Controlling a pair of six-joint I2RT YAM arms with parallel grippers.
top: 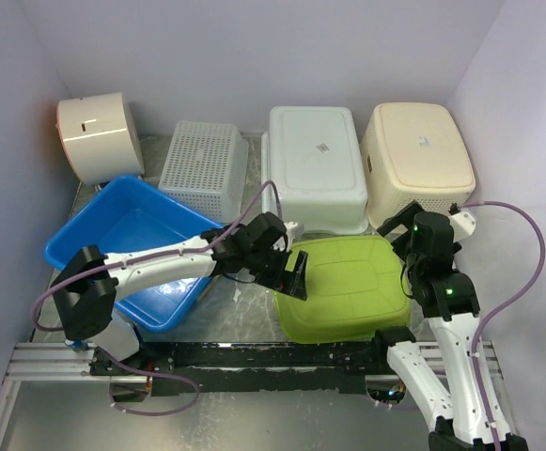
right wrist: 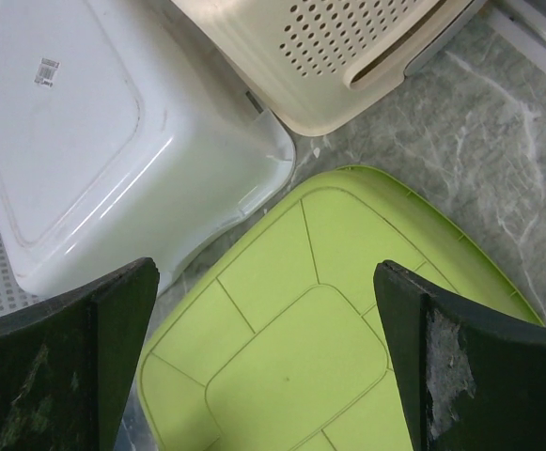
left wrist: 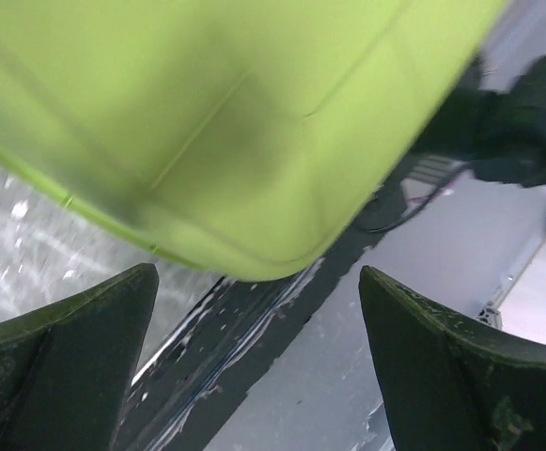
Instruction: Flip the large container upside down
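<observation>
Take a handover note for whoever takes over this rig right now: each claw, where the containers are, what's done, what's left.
Left claw: open, empty, at the left edge of the green container.
Right claw: open, empty, above that container's far right corner.
Green container: front centre of the table, bottom up.
Done: the flip looks complete.
Left: probably only to pull both arms clear. The blue tub on the left stands open side up; check whether it was meant too.
</observation>
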